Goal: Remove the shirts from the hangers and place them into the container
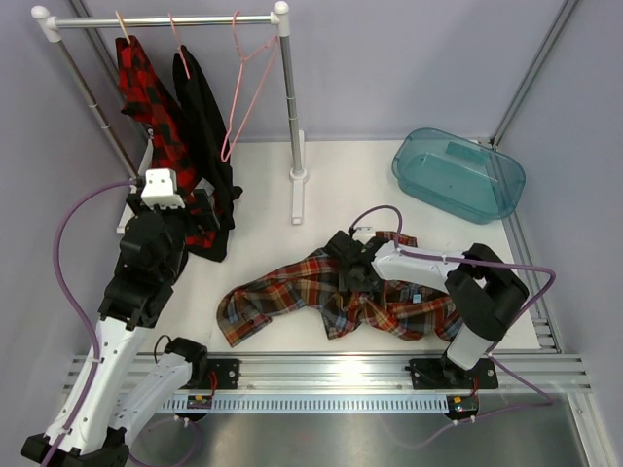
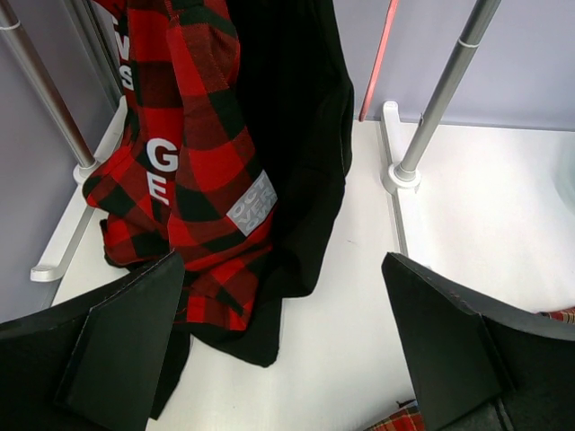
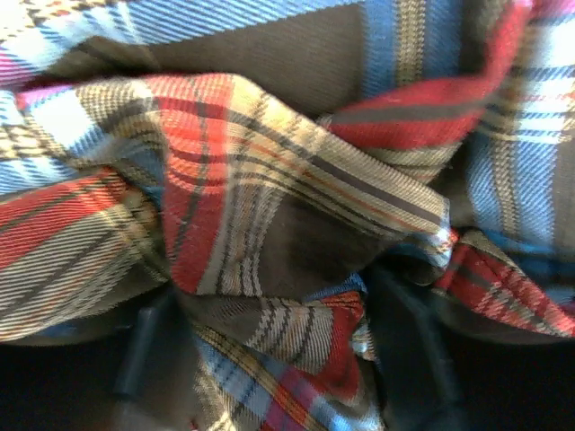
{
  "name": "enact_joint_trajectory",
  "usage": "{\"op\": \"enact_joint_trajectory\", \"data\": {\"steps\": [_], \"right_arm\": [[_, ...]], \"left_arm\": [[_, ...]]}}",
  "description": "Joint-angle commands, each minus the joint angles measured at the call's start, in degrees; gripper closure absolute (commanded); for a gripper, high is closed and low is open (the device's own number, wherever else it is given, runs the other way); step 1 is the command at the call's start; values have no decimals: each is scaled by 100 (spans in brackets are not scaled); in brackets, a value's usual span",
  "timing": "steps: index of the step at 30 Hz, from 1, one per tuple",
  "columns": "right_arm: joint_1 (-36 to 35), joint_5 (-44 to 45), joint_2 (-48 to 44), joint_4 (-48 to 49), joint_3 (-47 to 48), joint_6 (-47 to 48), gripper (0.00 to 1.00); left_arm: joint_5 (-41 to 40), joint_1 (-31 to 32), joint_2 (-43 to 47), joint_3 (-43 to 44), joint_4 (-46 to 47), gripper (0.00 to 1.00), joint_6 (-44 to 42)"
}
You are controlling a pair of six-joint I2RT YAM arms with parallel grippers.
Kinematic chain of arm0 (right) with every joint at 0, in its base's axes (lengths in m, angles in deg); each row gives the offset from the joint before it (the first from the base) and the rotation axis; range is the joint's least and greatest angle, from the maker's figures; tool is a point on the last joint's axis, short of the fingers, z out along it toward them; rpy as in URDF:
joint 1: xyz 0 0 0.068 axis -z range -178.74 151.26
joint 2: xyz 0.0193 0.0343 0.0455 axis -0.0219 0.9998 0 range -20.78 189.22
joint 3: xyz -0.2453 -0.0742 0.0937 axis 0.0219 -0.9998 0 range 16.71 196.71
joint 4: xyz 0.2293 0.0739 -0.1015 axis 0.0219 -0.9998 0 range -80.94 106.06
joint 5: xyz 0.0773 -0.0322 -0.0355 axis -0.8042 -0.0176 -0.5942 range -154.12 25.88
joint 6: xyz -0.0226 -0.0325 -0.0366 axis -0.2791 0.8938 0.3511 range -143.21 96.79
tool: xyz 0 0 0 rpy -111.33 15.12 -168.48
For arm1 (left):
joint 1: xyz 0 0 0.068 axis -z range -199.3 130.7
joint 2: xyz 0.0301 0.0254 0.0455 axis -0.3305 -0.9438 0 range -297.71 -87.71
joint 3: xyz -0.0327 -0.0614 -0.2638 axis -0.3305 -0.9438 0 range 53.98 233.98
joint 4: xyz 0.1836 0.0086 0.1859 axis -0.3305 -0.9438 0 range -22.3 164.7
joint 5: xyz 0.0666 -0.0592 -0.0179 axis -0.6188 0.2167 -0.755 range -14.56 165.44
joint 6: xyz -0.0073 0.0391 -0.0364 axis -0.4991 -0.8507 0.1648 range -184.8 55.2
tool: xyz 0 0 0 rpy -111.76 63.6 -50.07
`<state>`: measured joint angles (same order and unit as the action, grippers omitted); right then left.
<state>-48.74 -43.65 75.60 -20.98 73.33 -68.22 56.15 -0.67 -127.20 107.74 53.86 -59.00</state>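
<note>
The tartan shirt [image 3: 269, 197] fills my right wrist view, a thick fold of it humped between the fingers of my right gripper [image 3: 274, 337]. The fingers are sunk into the cloth on either side of that fold, but I cannot tell whether they have bitten on it.

So I judge the step in hand to be picking up this shirt, which lies crumpled along the near edge of the table [image 1: 389, 204], right of the middle. The next move calls for a firm pinch, then a lift high enough for the trailing sleeves to clear the rim of the container [image 1: 458, 180], which is empty at the far right corner.

My left gripper [image 2: 287, 359] hangs by the left edge with its fingers spread wide, holding nothing. It faces the red-and-black check shirt [image 2: 198, 144] and the black shirt [image 2: 296, 135], both on hangers.

Beyond them the white rail [image 1: 165, 19] stands at the far left corner, with one bare pink hanger [image 1: 243, 88] on it. Pale grey walls close the room.
</note>
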Motion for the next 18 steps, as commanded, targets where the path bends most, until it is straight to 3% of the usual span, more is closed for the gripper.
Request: {"op": "enact_joint_trajectory", "data": {"steps": [1, 2, 3, 4, 6, 11, 18], "right_arm": [[262, -605, 47, 652, -195, 186, 37], [297, -719, 83, 715, -221, 230, 57], [315, -737, 152, 759, -222, 247, 72], [324, -737, 179, 785, -204, 265, 84], [342, -633, 162, 777, -90, 361, 100], [455, 35, -513, 444, 375, 729, 100], [1833, 432, -2034, 65, 2182, 1784, 100]], "left_arm": [[22, -35, 28, -76, 405, 1, -71], [13, -35, 11, -76, 405, 1, -79], [13, -35, 20, -67, 405, 1, -79], [13, -35, 20, -85, 405, 1, -79], [4, -35, 20, -76, 405, 1, -79], [-31, -35, 11, -93, 397, 1, -97], [-75, -44, 2, -93, 405, 1, -88]]}}
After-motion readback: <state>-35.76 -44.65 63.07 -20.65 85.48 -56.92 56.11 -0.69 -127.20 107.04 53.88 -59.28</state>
